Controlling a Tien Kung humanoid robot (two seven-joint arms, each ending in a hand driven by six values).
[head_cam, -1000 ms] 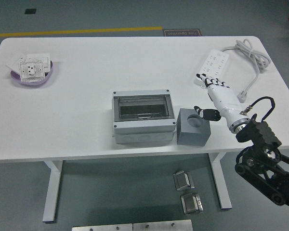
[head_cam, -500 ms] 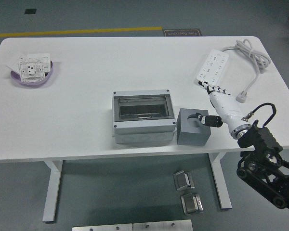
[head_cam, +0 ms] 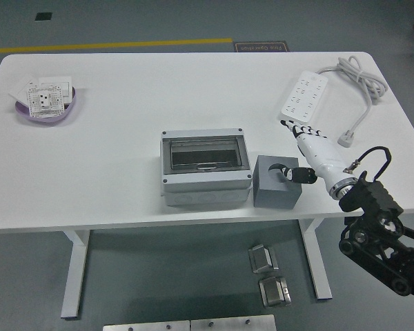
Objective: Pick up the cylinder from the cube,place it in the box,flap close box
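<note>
Cube just right of box

On the white table a grey rectangular plastic box with a clear window lid sits near the front edge, and just to its right stands a dark grey cube with a round recess in its top. The robot's right hand, white-shelled with black finger joints, comes in from the lower right on a black arm, its thumb curling over the cube's top while the other fingers stretch out towards a white power strip with a coiled grey cable. A purple bowl holding white socket plates rests at the far left.
</note>
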